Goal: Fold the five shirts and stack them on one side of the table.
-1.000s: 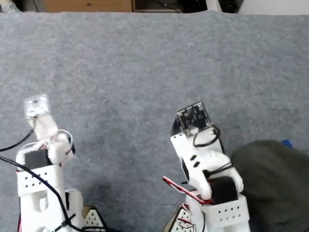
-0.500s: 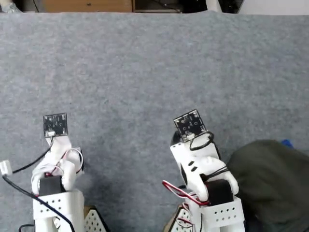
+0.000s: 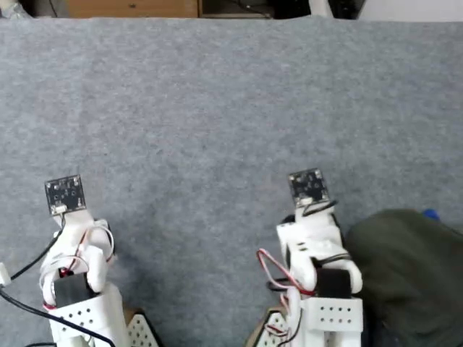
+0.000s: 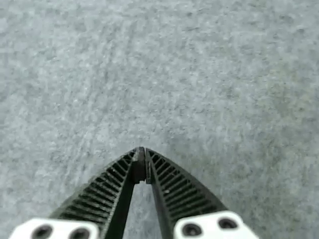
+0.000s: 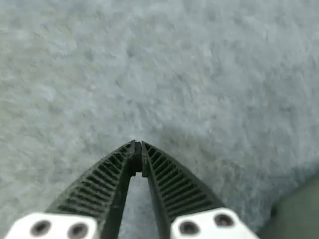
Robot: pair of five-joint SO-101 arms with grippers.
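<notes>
While left gripper (image 4: 140,152), right gripper (image 5: 138,145) sit clenched, empty, dark green shirt (image 3: 405,271) lies near right one, on its right.

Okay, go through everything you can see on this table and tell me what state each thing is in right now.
left gripper: shut, holding nothing, above bare cover.
right gripper: shut, holding nothing, above bare cover.
dark green shirt: lying in a rounded heap beside the right arm; cannot tell if it is folded.
blue cloth: a small bit peeking out at the heap's far edge.
grey table cover: lying flat.
</notes>
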